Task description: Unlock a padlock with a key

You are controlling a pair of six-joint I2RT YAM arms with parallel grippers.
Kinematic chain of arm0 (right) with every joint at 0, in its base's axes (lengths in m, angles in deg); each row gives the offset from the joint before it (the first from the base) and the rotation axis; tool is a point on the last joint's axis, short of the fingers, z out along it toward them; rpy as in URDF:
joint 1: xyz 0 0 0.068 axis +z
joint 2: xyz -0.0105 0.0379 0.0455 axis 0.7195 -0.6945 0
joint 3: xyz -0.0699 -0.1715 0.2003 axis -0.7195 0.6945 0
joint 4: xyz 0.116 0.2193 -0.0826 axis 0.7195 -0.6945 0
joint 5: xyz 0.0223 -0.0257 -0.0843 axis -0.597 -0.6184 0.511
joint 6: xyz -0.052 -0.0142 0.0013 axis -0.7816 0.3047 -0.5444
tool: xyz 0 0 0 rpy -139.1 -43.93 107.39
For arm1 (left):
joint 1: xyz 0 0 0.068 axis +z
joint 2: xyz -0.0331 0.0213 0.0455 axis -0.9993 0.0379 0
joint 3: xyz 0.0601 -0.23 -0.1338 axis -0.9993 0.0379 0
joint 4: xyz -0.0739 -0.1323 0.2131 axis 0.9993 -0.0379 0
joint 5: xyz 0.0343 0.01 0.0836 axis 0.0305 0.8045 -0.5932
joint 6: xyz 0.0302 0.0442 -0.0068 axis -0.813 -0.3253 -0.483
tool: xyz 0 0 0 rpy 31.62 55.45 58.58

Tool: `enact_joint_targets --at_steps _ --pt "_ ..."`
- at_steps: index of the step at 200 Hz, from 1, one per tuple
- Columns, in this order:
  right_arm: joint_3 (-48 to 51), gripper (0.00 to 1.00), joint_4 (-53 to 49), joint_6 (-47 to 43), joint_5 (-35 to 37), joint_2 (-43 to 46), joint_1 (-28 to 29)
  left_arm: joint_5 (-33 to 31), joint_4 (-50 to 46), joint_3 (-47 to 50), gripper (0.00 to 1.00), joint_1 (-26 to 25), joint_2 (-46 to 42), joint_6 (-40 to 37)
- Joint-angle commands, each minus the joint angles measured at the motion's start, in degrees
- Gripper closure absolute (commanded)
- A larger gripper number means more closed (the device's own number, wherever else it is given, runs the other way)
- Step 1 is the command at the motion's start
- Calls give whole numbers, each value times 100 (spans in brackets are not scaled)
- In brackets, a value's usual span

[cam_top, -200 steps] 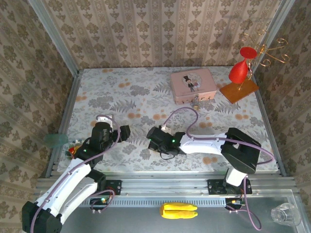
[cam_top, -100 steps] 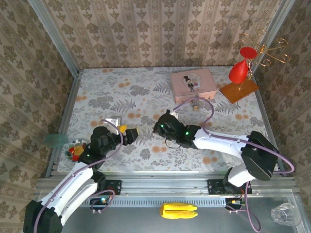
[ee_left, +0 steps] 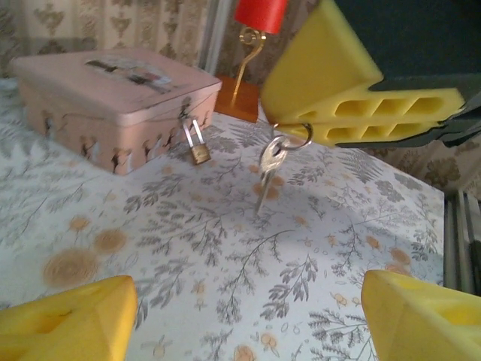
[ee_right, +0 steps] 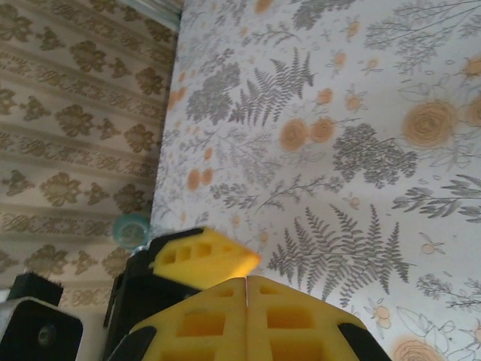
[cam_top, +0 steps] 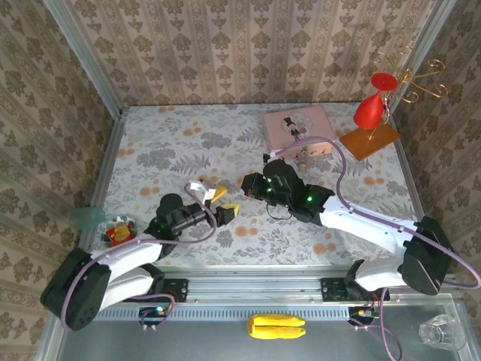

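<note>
One key (ee_left: 267, 170) hangs pinched in the right gripper (ee_left: 294, 129), left gripper (ee_left: 240, 320) spread apart, one padlock (ee_left: 198, 153) on one tin (ee_left: 90, 98).

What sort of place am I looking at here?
Probably a robot test booth dressed like a home: damask wallpaper panels on metal framing, a floral tabletop, and a pink tin as prop.

The tin (ee_left: 113, 94) is pink, padlock (ee_left: 198, 154) brass, key (ee_left: 266, 171) grey, table (ee_left: 225, 256) floral.
</note>
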Motion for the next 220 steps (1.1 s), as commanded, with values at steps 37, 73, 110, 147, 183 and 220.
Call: enact_joint_targets --at_steps 37,73,110,147,183,220 --pt "-101 100 -21 -497 -669 329 -19 832 926 -380 35 -60 476 -1031" --pt "87 100 163 -529 -956 381 6 1191 785 -344 45 -68 463 -1147" --pt "132 100 137 -560 -967 441 18 1271 794 -316 51 -60 428 -1186" --pt "117 100 72 -557 -910 483 16 1341 690 -325 65 -24 358 -1224" --pt "171 100 107 -497 -898 484 16 1307 693 -299 70 19 306 -1221" --pt "218 100 110 -494 -879 524 16 1357 675 -316 77 88 288 -1186"
